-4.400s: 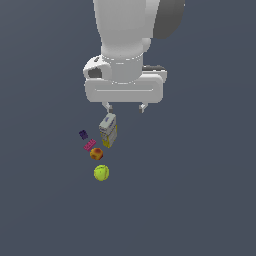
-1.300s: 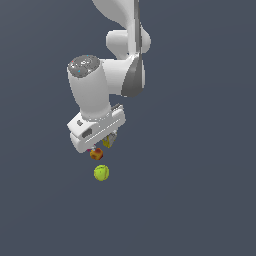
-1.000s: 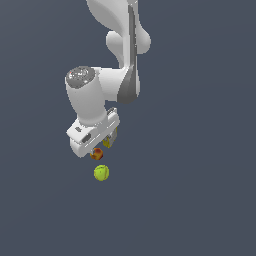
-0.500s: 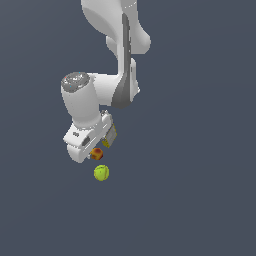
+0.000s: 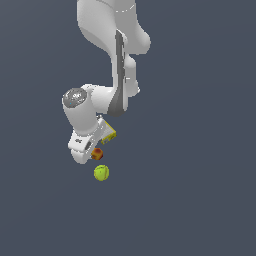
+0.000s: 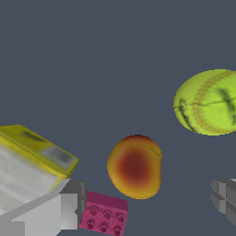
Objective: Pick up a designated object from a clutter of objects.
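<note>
The designated object is a small round red-orange fruit with yellow patches [image 6: 134,167]. It lies in the clutter of objects between my two spread fingers, and I cannot tell if either touches it. My gripper [image 6: 147,199] is open, with one finger [image 6: 62,209] beside a flat pink block [image 6: 103,214] and the other finger [image 6: 224,196] on the far side of the fruit. In the exterior view the fruit [image 5: 97,153] peeks out just beside the lowered white hand.
A yellow-green tennis ball [image 6: 209,102] lies close to the fruit, just below it in the exterior view [image 5: 101,172]. A yellow-and-grey box [image 6: 32,156] sits behind the first finger, partly hidden by the hand in the exterior view [image 5: 109,134].
The arm has swung down and toward the exterior view's left, bringing the hand low over the clutter. The pink block and most of the box are now hidden behind it there.
</note>
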`<state>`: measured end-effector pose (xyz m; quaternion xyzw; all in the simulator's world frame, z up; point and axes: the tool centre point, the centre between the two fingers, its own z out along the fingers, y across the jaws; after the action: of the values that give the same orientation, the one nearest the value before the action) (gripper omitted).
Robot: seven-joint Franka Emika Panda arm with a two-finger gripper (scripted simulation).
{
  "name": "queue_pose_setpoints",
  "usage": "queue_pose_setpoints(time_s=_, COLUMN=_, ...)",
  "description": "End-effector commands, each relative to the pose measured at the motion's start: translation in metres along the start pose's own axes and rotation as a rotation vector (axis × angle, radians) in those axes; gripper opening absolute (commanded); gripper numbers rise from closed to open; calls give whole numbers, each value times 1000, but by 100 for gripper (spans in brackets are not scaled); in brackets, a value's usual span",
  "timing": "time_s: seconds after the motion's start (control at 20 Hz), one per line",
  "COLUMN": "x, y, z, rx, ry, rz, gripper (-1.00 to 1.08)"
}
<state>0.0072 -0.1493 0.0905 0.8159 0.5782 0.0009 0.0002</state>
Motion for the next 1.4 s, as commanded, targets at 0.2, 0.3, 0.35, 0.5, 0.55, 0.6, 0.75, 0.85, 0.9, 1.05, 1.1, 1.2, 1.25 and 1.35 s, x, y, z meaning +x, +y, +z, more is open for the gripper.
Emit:
queue_pose_setpoints(time_s=0.2, x=-4, y=-1, z=6, rx=1, ry=-1, rz=-33, gripper=100)
queue_pose_setpoints(time_s=0.3, x=-4, y=-1, z=6, rx=2, ry=-1, rz=-30, gripper=100)
queue_pose_setpoints(time_s=0.35, x=-4, y=-1, z=6, rx=2, ry=-1, rz=-30, gripper=100)
queue_pose_setpoints(time_s=0.5, x=-4, y=-1, z=11, rx=2, ry=-1, rz=-30, gripper=100)
queue_pose_setpoints(time_s=0.55, x=-4, y=-1, z=14, rx=2, ry=-1, rz=-30, gripper=100)
queue_pose_setpoints(time_s=0.6, x=-4, y=-1, z=18, rx=2, ry=-1, rz=-30, gripper=100)
queue_pose_setpoints(time_s=0.75, x=-4, y=-2, z=33, rx=2, ry=-1, rz=-32, gripper=100)
queue_pose_setpoints(time_s=0.85, x=-4, y=-2, z=43, rx=2, ry=-1, rz=-32, gripper=100)
queue_pose_setpoints(time_s=0.9, x=-4, y=-2, z=47, rx=2, ry=-1, rz=-32, gripper=100)
queue_pose_setpoints(time_s=1.05, x=-4, y=-2, z=54, rx=1, ry=-1, rz=-33, gripper=100)
queue_pose_setpoints(time_s=1.1, x=-4, y=-2, z=56, rx=1, ry=-1, rz=-33, gripper=100)
queue_pose_setpoints(time_s=1.2, x=-4, y=-1, z=57, rx=1, ry=-1, rz=-33, gripper=100)
queue_pose_setpoints(time_s=1.25, x=-4, y=-1, z=57, rx=1, ry=-1, rz=-33, gripper=-100)
queue_pose_setpoints(time_s=1.35, x=-4, y=-1, z=57, rx=1, ry=-1, rz=-33, gripper=-100)
